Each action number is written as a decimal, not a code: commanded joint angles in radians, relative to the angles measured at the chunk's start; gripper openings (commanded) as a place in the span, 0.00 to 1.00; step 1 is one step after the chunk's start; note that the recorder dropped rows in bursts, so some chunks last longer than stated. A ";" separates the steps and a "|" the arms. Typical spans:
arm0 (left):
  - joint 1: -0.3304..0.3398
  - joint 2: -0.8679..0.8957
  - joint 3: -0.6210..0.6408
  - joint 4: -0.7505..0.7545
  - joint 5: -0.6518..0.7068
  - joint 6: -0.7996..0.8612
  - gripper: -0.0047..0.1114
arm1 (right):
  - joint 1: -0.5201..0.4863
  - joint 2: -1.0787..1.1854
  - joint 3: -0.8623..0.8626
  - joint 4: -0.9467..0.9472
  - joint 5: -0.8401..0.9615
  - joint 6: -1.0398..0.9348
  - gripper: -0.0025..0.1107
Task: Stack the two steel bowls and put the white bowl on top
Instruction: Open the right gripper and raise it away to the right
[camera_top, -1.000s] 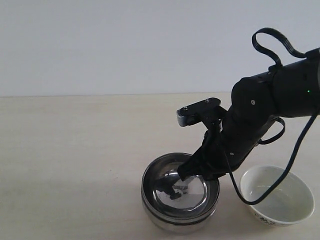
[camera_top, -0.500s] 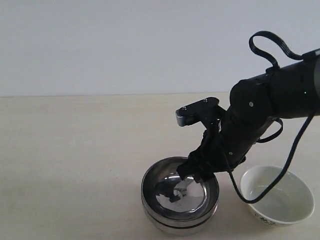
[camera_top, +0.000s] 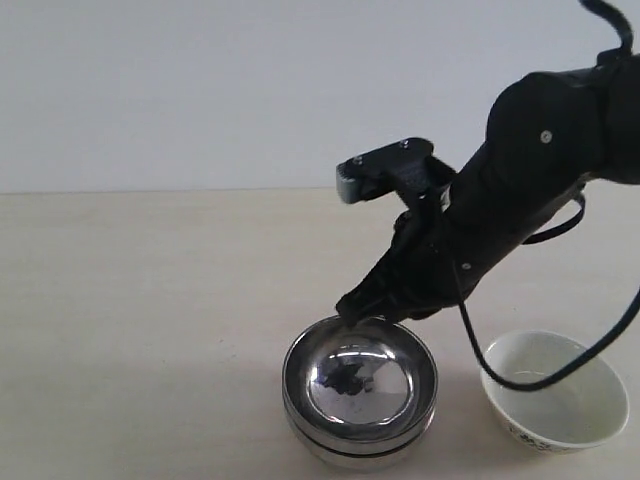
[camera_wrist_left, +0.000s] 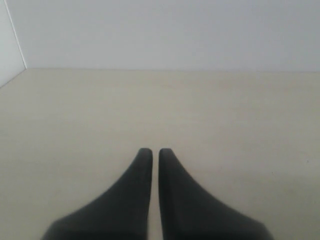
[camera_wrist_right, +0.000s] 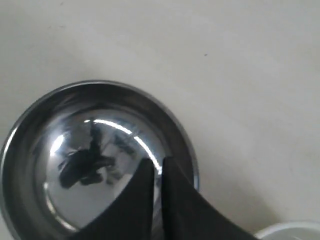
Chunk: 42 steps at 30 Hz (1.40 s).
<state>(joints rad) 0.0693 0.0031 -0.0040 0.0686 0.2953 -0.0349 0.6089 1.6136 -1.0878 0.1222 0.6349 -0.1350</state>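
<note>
**Figure.** Release of the nested steel bowls (camera_top: 360, 390), exterior and wrist views. We found the two bowls seated one inside the other, the lower showing only as a band under the upper. A second before, the fingertips of the right gripper (camera_top: 352, 306) had reached down inside the upper bowl. Here they had risen clear and hung just above the stack's far rim, pressed together and holding nothing. We judged from this that the first step was complete and that only the white bowl (camera_top: 555, 392) remained to be moved. It sat upright and empty just beside the stack, on the right-arm side, parted from it by a narrow gap. The left gripper (camera_wrist_left: 151, 152) was likewise pinched shut and empty over bare table (camera_top: 150, 300). It lay outside the exterior view, so we could not place it relative to the stack.

**Room for moving.** The table lay open behind the stack and on its left-arm side. The tight spots were the gap between stack and white bowl, and the arm's cable (camera_top: 470, 335), which drooped across that gap onto the white bowl's rim. We judged that a grasp on the white bowl's rim away from the stack would leave the most clearance. The table's front edge was not shown.
</note>
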 joint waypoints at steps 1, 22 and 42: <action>0.003 -0.003 0.004 -0.004 0.000 0.001 0.08 | 0.068 0.029 0.026 0.022 -0.026 -0.032 0.02; 0.003 -0.003 0.004 -0.004 0.000 0.001 0.08 | 0.097 -0.022 -0.083 -0.316 0.123 0.213 0.05; 0.003 -0.003 0.004 -0.004 0.000 0.001 0.08 | -0.365 -0.045 0.153 -0.378 0.150 0.315 0.55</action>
<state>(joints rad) 0.0693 0.0031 -0.0040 0.0686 0.2953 -0.0349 0.2797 1.5773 -0.9690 -0.2753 0.8484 0.2117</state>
